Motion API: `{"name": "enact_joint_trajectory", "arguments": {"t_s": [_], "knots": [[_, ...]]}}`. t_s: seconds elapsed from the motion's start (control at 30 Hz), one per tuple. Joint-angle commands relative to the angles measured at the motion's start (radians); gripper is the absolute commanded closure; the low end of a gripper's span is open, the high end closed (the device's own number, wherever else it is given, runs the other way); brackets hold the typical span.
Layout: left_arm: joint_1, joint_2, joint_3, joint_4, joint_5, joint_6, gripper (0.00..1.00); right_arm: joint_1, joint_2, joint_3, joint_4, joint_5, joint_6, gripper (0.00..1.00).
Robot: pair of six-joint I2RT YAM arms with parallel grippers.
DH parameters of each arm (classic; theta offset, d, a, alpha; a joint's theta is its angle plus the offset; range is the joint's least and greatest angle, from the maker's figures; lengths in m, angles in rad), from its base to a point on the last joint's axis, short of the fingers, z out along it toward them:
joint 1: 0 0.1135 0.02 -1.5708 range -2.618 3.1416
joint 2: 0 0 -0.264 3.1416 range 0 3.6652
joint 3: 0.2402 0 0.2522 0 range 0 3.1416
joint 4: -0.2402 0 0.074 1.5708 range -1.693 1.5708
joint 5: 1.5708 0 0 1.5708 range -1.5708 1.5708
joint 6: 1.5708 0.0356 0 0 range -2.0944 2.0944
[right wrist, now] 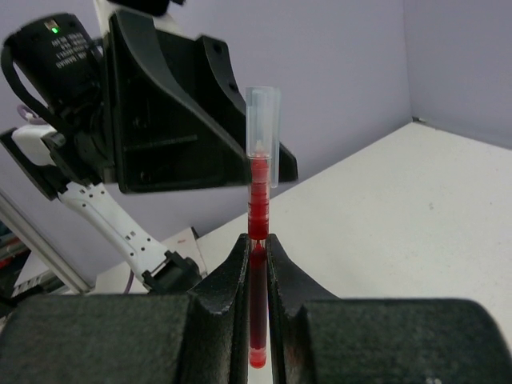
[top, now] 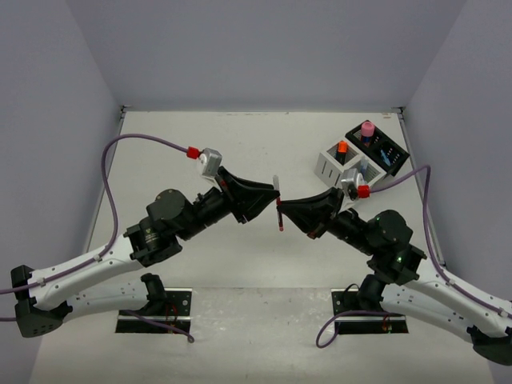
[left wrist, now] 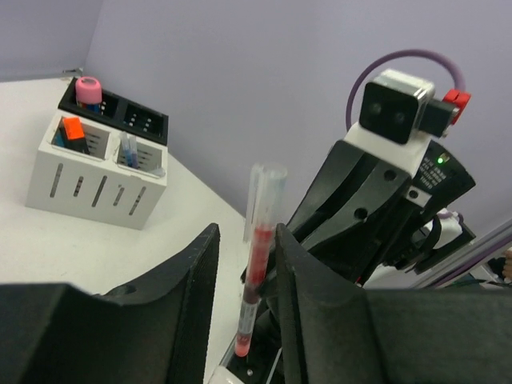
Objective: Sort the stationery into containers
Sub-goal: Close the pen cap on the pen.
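Right gripper [right wrist: 256, 250] clamps a thin clear-capped red pen [right wrist: 258, 200]; left gripper [left wrist: 246, 240], jaws parted, flanks it; white slotted box [top: 332, 164] at two o'clock.

Soft light falls from above; the white table [top: 240, 144] is evenly bright, its shadows faint. The red pen [right wrist: 258, 216] looks sharp, the background slightly soft.

Lilac walls [top: 256, 48]; white tbl [top: 256, 144]
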Motion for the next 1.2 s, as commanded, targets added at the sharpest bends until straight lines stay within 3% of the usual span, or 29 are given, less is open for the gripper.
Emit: {"name": "enact_joint_trajectory", "arguments": {"t_s": [0.0, 0.37, 0.6, 0.8, 0.93, 0.97, 1.03, 1.17], "knots": [[-0.003, -0.008, 0.01, -0.062, 0.021, 0.032, 0.62, -0.002, -0.005, 0.051, 0.116, 0.011, -0.021, 1.0], [-0.003, -0.015, 0.004, -0.003, 0.166, 0.08, 0.64, -0.002, 0.021, 0.084, 0.114, -0.059, 0.002, 1.0], [-0.003, -0.007, 0.005, 0.047, 0.181, 0.085, 0.76, -0.002, 0.048, 0.08, 0.128, -0.086, 0.012, 1.0], [-0.005, 0.006, 0.011, 0.05, 0.19, 0.085, 1.0, -0.001, 0.046, 0.079, 0.129, -0.091, 0.017, 1.0], [-0.003, 0.003, 0.007, 0.047, 0.194, 0.086, 1.0, -0.001, 0.049, 0.074, 0.116, -0.085, 0.011, 1.0], [-0.003, 0.003, 0.007, 0.047, 0.195, 0.088, 1.0, -0.001, 0.049, 0.073, 0.11, -0.084, 0.011, 0.94], [-0.003, -0.002, 0.014, 0.04, 0.204, 0.103, 1.0, -0.002, 0.061, 0.073, 0.082, -0.087, 0.011, 0.73], [-0.003, -0.018, 0.021, 0.04, 0.235, 0.142, 1.0, -0.001, 0.089, 0.066, 0.076, -0.128, 0.023, 0.66]]}}
